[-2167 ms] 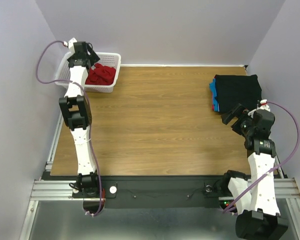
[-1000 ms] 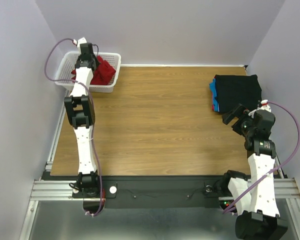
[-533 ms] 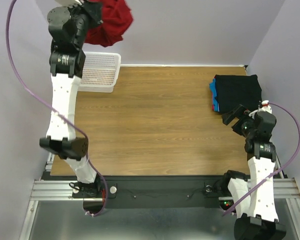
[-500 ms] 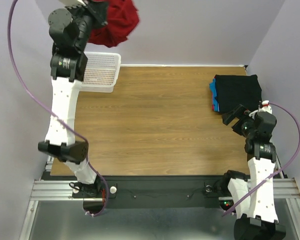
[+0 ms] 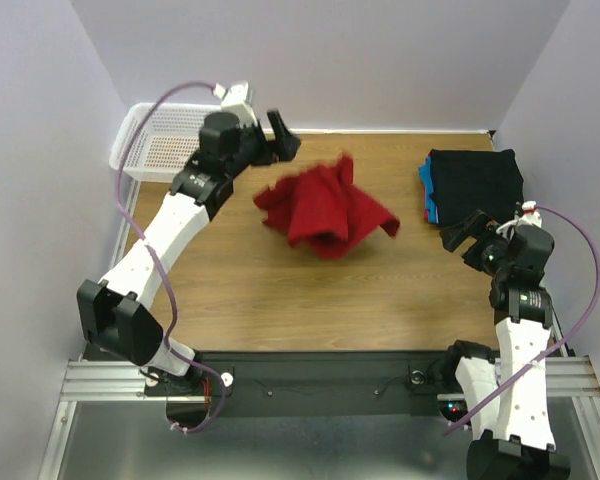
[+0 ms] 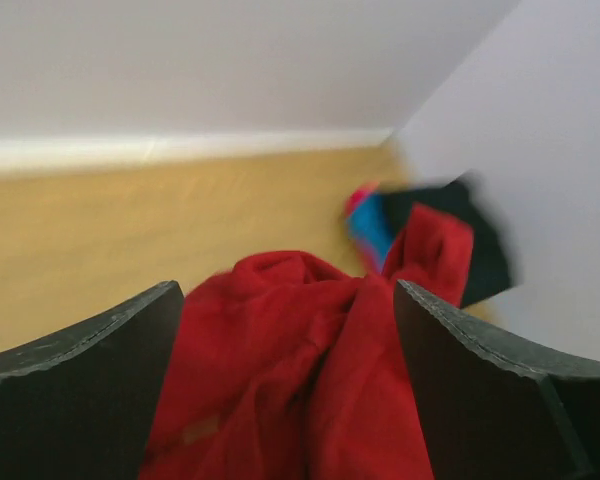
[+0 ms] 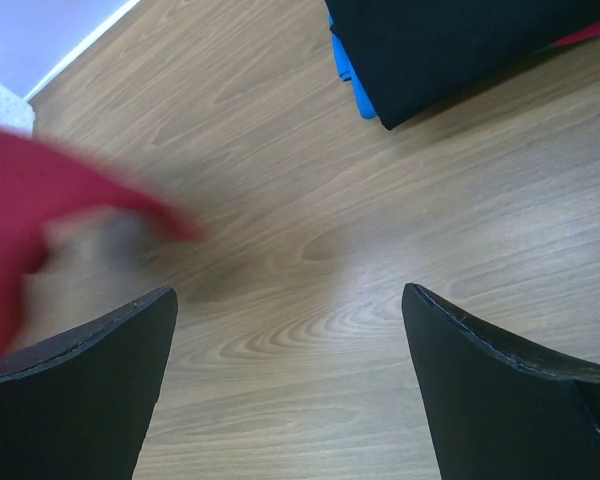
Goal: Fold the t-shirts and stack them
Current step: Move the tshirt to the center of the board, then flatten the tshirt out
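**Near to far.** My right pincer (image 5: 462,228) hangs at the right edge of the counter (image 5: 280,290), jaws spread, holding nothing. The red t-shirt (image 5: 325,208), crumpled and blurred, is mid-counter. The folded t-shirts (image 5: 475,180), black over blue, are stacked in the far right corner. My left pincer (image 5: 280,145), jaws apart and empty, hovers near the white basket (image 5: 155,135) in the far left corner.

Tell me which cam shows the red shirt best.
Top external: the whole red shirt shows, crumpled, mid-frame. Left wrist sees only a close, blurred part; right wrist catches just a blurred red edge at frame left.
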Tool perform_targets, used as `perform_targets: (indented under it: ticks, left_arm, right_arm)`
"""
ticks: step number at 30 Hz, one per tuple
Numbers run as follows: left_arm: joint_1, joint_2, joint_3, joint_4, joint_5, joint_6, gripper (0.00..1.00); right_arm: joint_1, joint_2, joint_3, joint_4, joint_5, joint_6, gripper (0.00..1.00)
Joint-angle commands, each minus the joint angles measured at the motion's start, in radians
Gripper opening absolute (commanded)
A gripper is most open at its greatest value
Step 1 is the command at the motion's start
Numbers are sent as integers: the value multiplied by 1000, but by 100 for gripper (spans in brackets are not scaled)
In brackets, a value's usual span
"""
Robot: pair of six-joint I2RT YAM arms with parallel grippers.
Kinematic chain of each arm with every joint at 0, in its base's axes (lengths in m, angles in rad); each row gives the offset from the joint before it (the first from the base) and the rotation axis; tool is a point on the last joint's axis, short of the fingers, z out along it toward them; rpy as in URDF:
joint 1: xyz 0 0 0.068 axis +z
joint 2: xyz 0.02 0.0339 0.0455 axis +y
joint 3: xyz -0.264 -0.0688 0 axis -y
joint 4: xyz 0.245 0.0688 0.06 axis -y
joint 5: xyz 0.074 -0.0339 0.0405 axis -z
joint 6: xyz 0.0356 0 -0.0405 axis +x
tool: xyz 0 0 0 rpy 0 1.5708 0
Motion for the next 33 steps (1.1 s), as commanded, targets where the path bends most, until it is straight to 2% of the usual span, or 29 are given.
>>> perform_targets:
  ticks: [1, 6, 9, 11, 12, 14, 15, 19, 24, 30, 33]
  left_arm:
    - [6, -73, -170, -39, -205, -35, 99]
    - [7, -191, -463, -41, -264, -116, 99]
    - [4, -278, -623, -10, -215, -190, 98]
    - [1, -347, -751, 19, -184, -212, 99]
    - [-8, -388, -788, 28, -146, -234, 99]
    - [-27, -419, -883, 30, -112, -255, 98]
    - [-40, -433, -913, 53, -80, -267, 98]
    - [-178, -500, -1073, 97, -75, -351, 98]
    - [-232, -492, -1128, 163, -83, -360, 98]
    - [-234, -320, -1076, 257, -71, -341, 98]
    - [-235, -208, -1034, 314, -29, -334, 91]
  right_arm:
    - [-2, -1, 12, 24, -44, -16, 100]
    - [41, 63, 29, 7, -85, -58, 100]
    - [163, 121, 35, 4, -29, -58, 100]
    - [256, 161, 35, 11, 42, -33, 100]
    - [369, 206, 26, 42, 117, 0, 100]
    - [481, 256, 25, 79, 197, 33, 100]
    - [565, 322, 37, 106, 287, 51, 100]
    - [612, 479, 95, 134, 401, 146, 100]
    - [612, 519, 100, 136, 458, 200, 100]
    - [612, 458, 31, 133, 486, 211, 100]
    - [612, 438, 15, 133, 504, 215, 100]
